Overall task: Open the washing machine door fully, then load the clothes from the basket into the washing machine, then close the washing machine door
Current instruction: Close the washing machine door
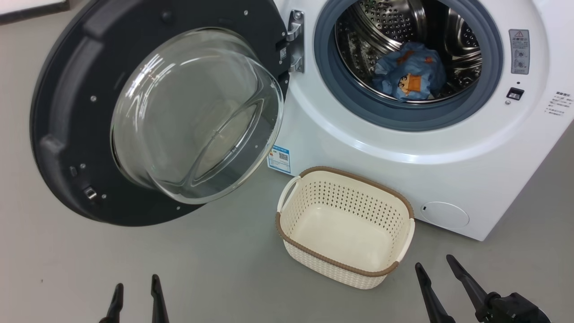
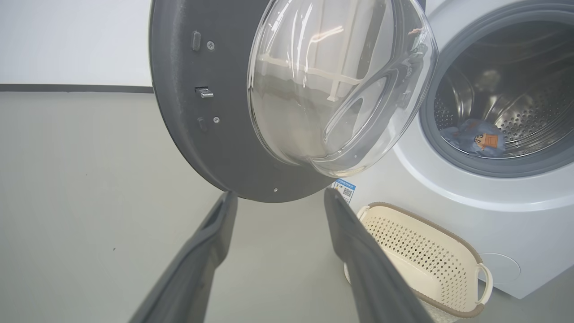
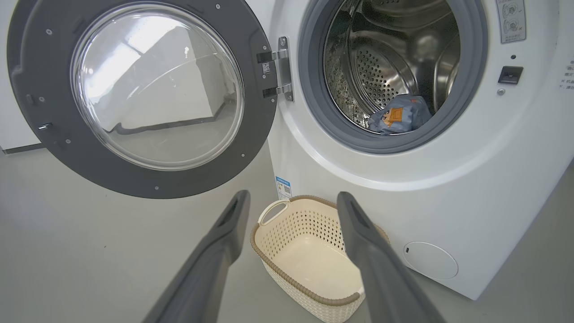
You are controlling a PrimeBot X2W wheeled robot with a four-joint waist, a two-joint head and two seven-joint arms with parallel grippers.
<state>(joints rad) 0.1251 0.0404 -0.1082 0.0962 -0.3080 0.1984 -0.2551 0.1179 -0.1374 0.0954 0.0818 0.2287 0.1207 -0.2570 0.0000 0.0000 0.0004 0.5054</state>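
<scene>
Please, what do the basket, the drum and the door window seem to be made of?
Basket: likely moulded plastic, matte cream, judging by its regular punched holes; the brown rim looks woven but is probably plastic too. Drum: shiny metal, apparently stainless steel, with mirror reflections and perforations. Door window: clear and glossy, glass or hard plastic; cannot tell which.

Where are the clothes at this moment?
In the head view's upper right, the clothes lie low in the drum of the washing machine, behind its grey-blue ring; the basket on the floor just below is empty.
</scene>
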